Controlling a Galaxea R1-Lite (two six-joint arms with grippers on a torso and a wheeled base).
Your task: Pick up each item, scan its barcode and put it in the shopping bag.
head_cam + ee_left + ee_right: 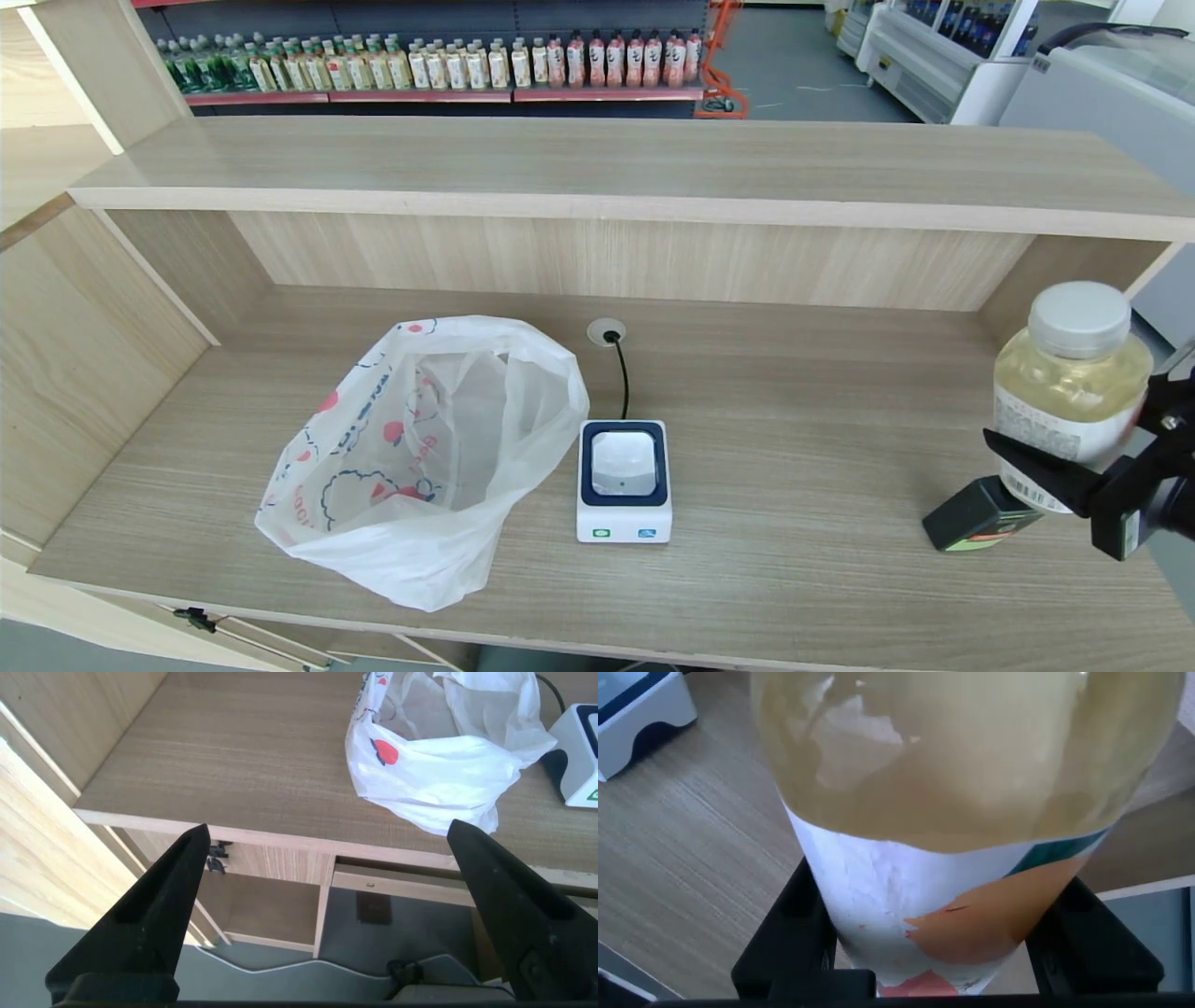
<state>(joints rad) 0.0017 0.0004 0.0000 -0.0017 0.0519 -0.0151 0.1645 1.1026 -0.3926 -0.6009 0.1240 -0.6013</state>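
At the table's (794, 420) right end, the right pincer (1092, 448) pinches an upright bottle (1074, 383) of pale liquid above a dark box (976, 518). The left pincer (322, 915) hangs spread and empty by the front edge. Step in hand: bottle grasped, scan pending. The next move likely calls for carrying the bottle to the scanner (624, 481), barcode toward its window, then the shopping bag (420, 457).
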